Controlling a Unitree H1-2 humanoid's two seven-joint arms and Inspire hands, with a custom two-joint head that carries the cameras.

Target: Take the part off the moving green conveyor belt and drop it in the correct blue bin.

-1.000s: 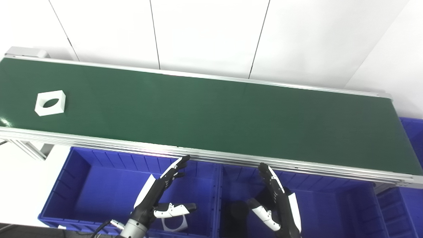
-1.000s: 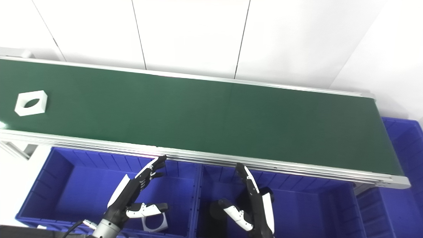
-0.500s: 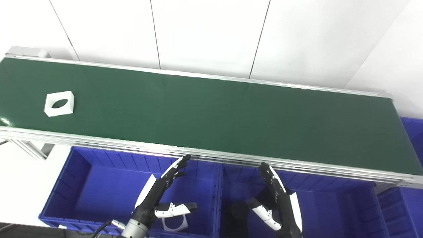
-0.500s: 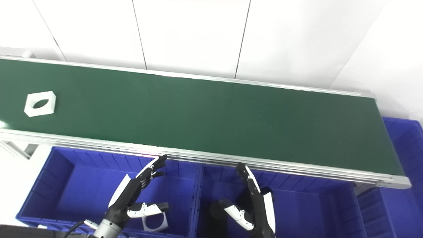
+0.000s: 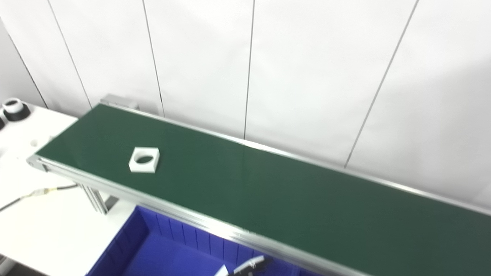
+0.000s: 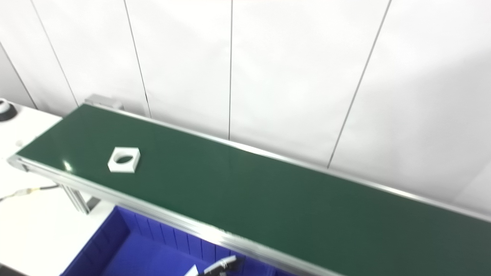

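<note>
A white square part with a round hole [image 5: 144, 160] lies flat on the green conveyor belt [image 5: 268, 191], near the belt's left end. Only the outstretched fingertips [image 5: 250, 265] of my left hand [image 6: 219, 267] show at the bottom edge, just below the belt's near rail and over a blue bin [image 5: 153, 245]. They hold nothing and are far to the right of the part. My right hand is out of the picture. Most of the bins are cut off by the bottom edge.
A white table [image 5: 34, 230] stands left of the conveyor, with a black and white ring-shaped object [image 5: 14, 109] at its far corner and a cable [image 5: 38, 191] running under the belt's end. White wall panels rise behind the belt.
The whole picture has shifted: the camera has swung up and to the left, so both hands and the bins dropped mostly out of view. The part has ridden a little rightwards along the belt.
</note>
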